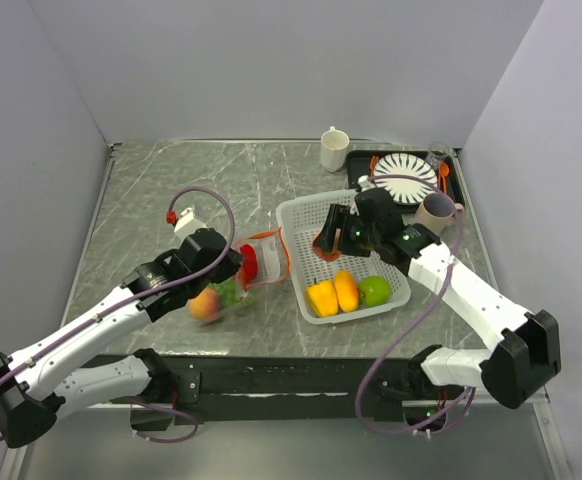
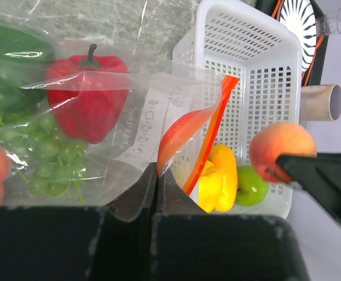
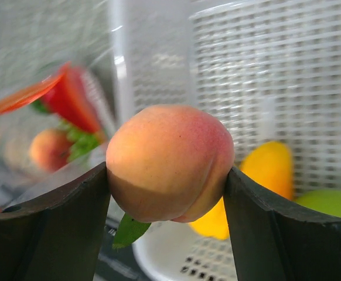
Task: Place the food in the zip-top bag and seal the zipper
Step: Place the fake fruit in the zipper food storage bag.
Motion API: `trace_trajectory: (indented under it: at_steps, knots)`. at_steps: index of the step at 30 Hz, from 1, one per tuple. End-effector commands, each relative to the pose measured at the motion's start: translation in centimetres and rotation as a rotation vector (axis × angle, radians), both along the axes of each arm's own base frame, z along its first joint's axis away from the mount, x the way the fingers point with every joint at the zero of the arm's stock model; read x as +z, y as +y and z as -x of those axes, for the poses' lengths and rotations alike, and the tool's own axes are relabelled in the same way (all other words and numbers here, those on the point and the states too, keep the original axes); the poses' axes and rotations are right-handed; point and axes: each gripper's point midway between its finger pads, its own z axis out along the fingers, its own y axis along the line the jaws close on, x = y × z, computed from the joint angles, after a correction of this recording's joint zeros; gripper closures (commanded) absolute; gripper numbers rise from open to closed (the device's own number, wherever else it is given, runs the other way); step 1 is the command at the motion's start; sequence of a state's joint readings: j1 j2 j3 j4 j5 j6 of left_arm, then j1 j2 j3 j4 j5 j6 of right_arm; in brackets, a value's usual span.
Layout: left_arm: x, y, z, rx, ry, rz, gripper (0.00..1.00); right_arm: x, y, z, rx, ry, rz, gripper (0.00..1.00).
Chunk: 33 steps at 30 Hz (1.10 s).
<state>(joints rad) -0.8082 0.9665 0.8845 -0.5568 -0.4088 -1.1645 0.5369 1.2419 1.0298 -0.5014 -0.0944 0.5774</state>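
- The left gripper [image 2: 157, 186] is clenched on the near edge of the zip-top bag [image 2: 141, 93], pinching the clear plastic between its closed fingers.
- The bag lies on the table [image 1: 151, 200] just left of the white basket [image 2: 246, 58], with its mouth turned toward the basket.
- The zipper [image 2: 214, 132] hangs apart in an orange-red loop, so the mouth is unsealed.
- Inside the bag are a red pepper [image 2: 88, 96], a bunch of green grapes [image 2: 44, 153], a dark green piece [image 2: 12, 44] and a second peach [image 1: 204, 305] (only its edge shows in the left wrist view).
- The right gripper [image 3: 166, 175] grasps a peach [image 2: 282, 149] squarely between both fingers. It holds the fruit in the air over the basket's left side, near the bag's mouth but not touching it.
- A small green leaf shows under this peach in the right wrist view.
- In the near end of the basket a yellow pepper [image 1: 322, 298], an orange piece [image 1: 346, 290] and a green apple [image 1: 375, 290] rest side by side.
- At the far right of the table are a white mug [image 1: 334, 148], a striped plate [image 1: 404, 180] and a brown cup [image 1: 436, 212].
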Motion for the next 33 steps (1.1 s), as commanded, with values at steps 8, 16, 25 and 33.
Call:
trace_trajectory:
  at_steps: [8,16,25,33]
  knots:
    - [1.4,-0.3,-0.3,0.000,-0.045,0.055,0.99,4.6,8.1,3.7,0.171,-0.064,-0.211,0.67]
    - [1.6,-0.3,-0.1,-0.002,-0.044,0.069,0.99,4.5,11.0,2.8,0.226,-0.062,-0.214,0.67]
    - [1.6,-0.4,0.1,-0.011,-0.044,0.086,0.99,3.2,15.0,2.1,0.300,-0.032,-0.165,0.59]
    - [2.4,0.1,0.1,0.006,-0.061,0.084,0.99,4.4,12.3,1.5,0.229,-0.100,-0.031,0.12]
